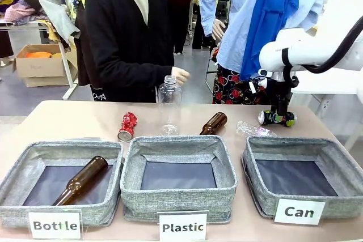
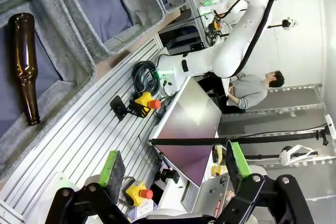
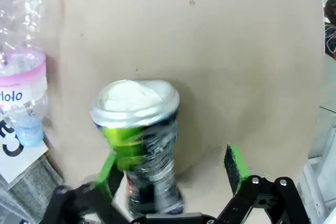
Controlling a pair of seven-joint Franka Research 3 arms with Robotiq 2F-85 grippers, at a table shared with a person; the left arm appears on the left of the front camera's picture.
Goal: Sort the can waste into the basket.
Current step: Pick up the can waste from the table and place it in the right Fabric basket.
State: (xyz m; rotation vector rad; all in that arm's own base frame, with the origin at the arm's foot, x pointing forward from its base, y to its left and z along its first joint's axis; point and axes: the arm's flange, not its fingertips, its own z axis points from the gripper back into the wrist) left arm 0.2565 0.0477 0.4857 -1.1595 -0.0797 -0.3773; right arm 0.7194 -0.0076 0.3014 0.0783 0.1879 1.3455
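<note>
Two cans still out: right gripper (image 1: 277, 111) spread wide, straddling the dark can (image 1: 277, 118) just behind the Can basket (image 1: 340, 207), set to pinch it. Red can (image 1: 126, 126) lies well apart; left gripper (image 2: 176, 166) gapes empty.

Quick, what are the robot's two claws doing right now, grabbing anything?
Left gripper: open, holding nothing.
Right gripper: open, jaws either side of the dark can, not closed on it.
</note>
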